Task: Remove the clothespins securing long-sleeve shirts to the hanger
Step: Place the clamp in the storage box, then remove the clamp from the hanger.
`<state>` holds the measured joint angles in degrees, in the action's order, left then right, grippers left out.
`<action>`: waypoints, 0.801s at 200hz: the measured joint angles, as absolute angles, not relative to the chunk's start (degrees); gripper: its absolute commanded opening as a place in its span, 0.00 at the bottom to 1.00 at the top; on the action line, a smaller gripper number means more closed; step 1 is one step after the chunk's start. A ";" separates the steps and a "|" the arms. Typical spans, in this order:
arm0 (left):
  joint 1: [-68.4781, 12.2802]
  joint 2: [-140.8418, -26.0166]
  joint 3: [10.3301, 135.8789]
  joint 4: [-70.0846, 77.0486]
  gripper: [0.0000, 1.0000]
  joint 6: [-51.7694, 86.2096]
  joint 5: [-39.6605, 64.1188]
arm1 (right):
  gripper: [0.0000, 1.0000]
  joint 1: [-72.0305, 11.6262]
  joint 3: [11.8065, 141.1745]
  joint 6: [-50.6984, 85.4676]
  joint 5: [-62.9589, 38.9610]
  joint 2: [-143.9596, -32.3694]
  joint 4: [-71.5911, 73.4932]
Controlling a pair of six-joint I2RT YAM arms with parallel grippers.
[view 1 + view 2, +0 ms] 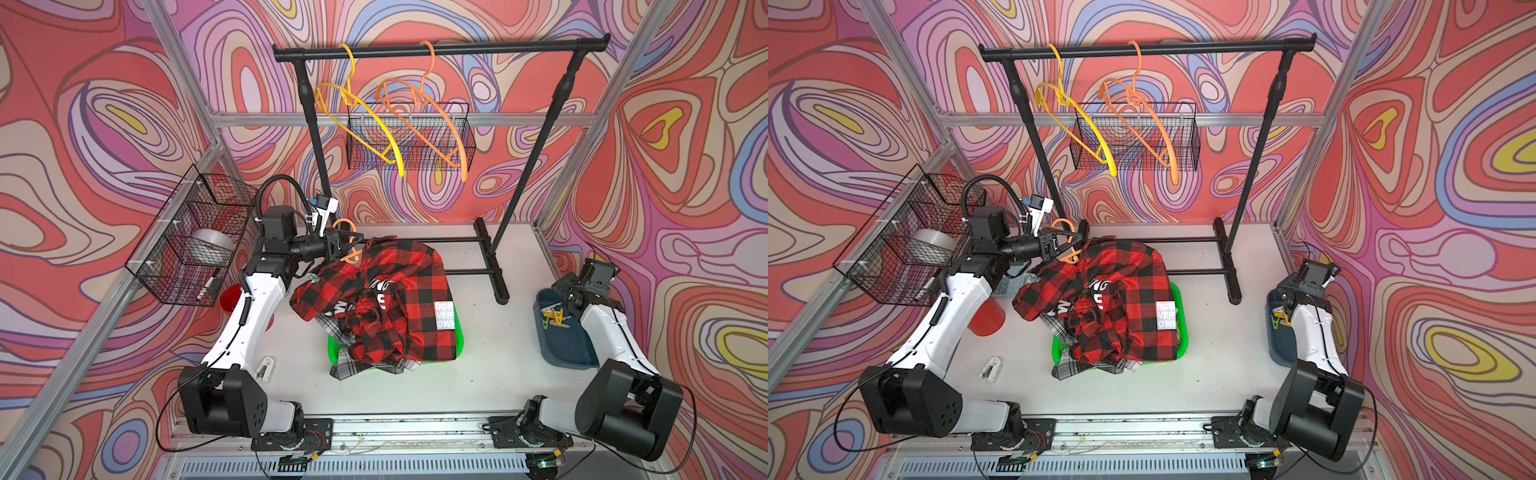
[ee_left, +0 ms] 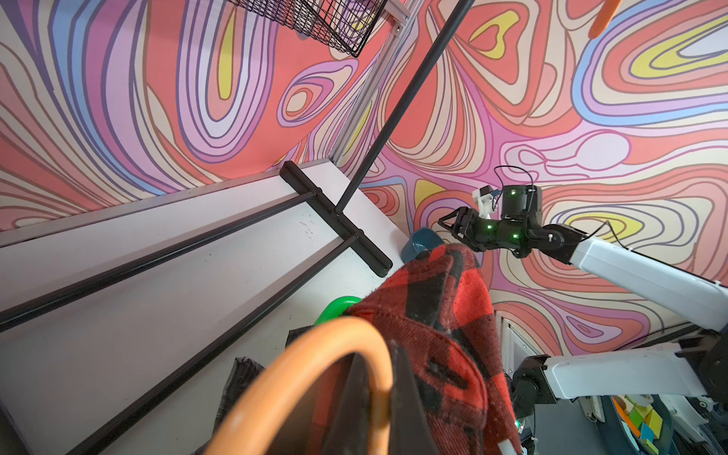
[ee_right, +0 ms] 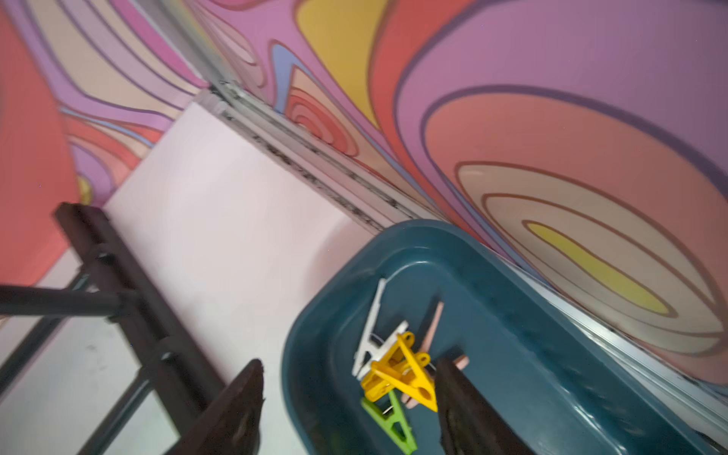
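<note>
Left gripper (image 1: pixel 353 243) at the rear left of the table (image 1: pixel 498 365), jaws closed on the neck of the orange hanger (image 1: pixel 345 227) just below its hook; the left wrist view shows the orange tube running between the two dark fingers (image 2: pixel 354 398). Red-black shirt (image 1: pixel 407 299) hangs from this hanger above the green basket (image 1: pixel 460 328) mid-table, its upper end beside the left gripper, white lettering partly showing. Grey plaid shirt (image 1: pixel 343 368) pokes out from under it at the basket's near edge. Cannot tell whether any pin is on the fabric. Clothespins (image 1: pixel 552 318) sit in the blue tray (image 3: pixel 551 354) at the table's right edge, in one small pile touching each other: white pin (image 3: pixel 372 331), yellow pin (image 3: pixel 405 374), green pin (image 3: pixel 394 423), pink pin (image 3: pixel 433 327). Right gripper (image 3: pixel 350 364) hovers over the tray's rear end, jaws spread wide, nothing between them; the pins lie below in the tray; the right wrist view is motion-blurred. Black rack (image 1: pixel 440 48) stands at the back; the yellow hanger (image 1: pixel 361 124) and the spare orange hanger (image 1: pixel 428 112) hang on its rail
</note>
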<state>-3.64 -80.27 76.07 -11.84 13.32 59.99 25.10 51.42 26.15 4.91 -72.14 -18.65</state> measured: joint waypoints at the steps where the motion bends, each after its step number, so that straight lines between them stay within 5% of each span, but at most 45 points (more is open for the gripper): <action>1: -3.64 -80.27 76.07 -11.84 0.00 13.32 59.99 | 0.70 25.10 51.42 26.13 4.49 -71.90 -18.57; 39: -3.64 -80.29 76.07 -11.84 0.00 13.21 60.69 | 0.70 21.39 54.57 23.05 -20.58 -62.46 -13.32; 82: -3.64 -80.44 76.09 -11.90 0.00 12.38 62.89 | 0.72 2.00 65.49 12.38 -38.06 -60.55 -15.90; 160: -3.64 -82.61 80.68 -19.49 0.00 6.96 67.70 | 0.70 -26.11 91.13 -5.10 -33.65 -77.73 -34.09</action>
<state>-3.64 -82.61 80.68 -19.49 6.96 67.70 -26.11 91.13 -5.10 -33.65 -77.73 -34.09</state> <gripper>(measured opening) 0.048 0.710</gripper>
